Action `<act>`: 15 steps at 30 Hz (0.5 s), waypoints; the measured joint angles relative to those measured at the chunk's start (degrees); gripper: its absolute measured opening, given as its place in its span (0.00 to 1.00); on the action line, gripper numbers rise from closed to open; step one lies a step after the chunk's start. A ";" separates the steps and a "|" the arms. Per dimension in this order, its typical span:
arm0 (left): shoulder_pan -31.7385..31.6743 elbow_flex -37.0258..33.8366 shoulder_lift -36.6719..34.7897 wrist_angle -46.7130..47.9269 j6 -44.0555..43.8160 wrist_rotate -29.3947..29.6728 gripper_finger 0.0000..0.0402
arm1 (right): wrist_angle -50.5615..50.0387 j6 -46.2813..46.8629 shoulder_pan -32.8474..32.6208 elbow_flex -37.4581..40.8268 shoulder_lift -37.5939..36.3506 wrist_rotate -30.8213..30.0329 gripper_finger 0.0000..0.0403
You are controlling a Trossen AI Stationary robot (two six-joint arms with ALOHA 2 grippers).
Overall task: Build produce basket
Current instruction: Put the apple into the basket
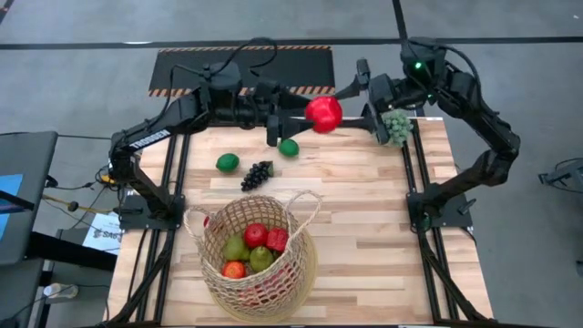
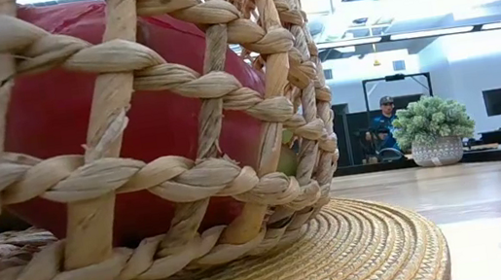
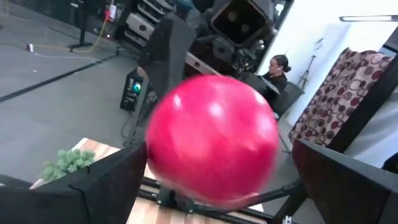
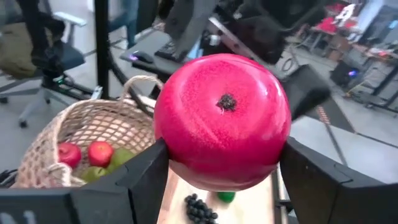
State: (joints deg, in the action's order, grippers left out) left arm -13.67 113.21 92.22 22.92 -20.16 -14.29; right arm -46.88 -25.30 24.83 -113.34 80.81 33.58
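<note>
A round red fruit point(image 1: 323, 114) with a dark calyx point(image 4: 227, 101) hangs in the air over the table's far edge, between my two arms. My right gripper point(image 4: 224, 155) reaches in from the table's right and is shut on it. My left gripper point(image 3: 219, 149) comes level from the left and stands open, one finger on either side of the fruit point(image 3: 211, 137), with a gap showing beside one finger point(image 3: 329, 174). The wicker basket point(image 1: 260, 260) stands near the table's front and holds several red and green fruits. My right gripper pinches the red fruit between its two fingers, on two opposite sides point(image 4: 171, 149) below the fruit's widest part. The fingers come about level from the table's right. The fruit is lifted clear of the table, its dark calyx end toward the wrist camera.
Two green limes point(image 1: 228, 162) point(image 1: 289, 147) and a dark grape bunch point(image 1: 257, 175) lie on the table's far half. A pale green spiky plant point(image 1: 396, 126) sits at the far right. The basket's weave point(image 2: 135, 156) fills the left part of the low view. A person point(image 2: 385, 121) sits in the room behind.
</note>
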 joint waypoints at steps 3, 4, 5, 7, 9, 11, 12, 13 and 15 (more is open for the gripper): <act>0.74 -0.01 0.43 -0.92 0.06 0.94 0.97 | -0.39 -0.02 -1.80 0.15 0.35 -0.91 0.70; 1.11 0.02 0.64 -1.56 0.17 0.86 0.97 | -0.23 -0.04 -2.45 0.15 0.43 -1.24 0.70; 1.36 0.02 0.70 -1.55 0.17 0.87 0.97 | -0.27 -0.13 -3.10 0.15 0.49 -1.54 0.70; 1.97 0.04 1.13 -1.13 0.24 1.20 0.97 | 0.01 -0.20 -4.02 0.13 0.65 -2.55 0.70; 2.67 0.14 2.12 -1.64 0.13 0.82 0.97 | -0.89 -0.44 -4.85 0.15 0.66 -3.75 0.70; 3.00 0.05 2.81 -1.73 -0.33 -0.40 0.97 | -1.59 -0.50 -5.55 0.15 0.61 -3.97 0.70; 3.30 0.15 3.13 -2.44 -0.53 -1.08 0.97 | -1.11 -0.47 -5.85 0.15 0.61 -4.06 0.70; 3.42 0.15 3.21 -3.02 -0.85 -1.61 0.97 | -0.97 -0.44 -5.98 0.15 0.51 -4.21 0.70; 3.61 0.14 3.36 -3.64 -1.00 -1.68 0.96 | -1.61 -0.46 -6.20 0.14 0.33 -4.23 0.70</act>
State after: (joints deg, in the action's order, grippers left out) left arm -10.06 113.34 95.58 19.28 -21.16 -15.97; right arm -48.49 -25.76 18.63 -113.20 81.14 29.34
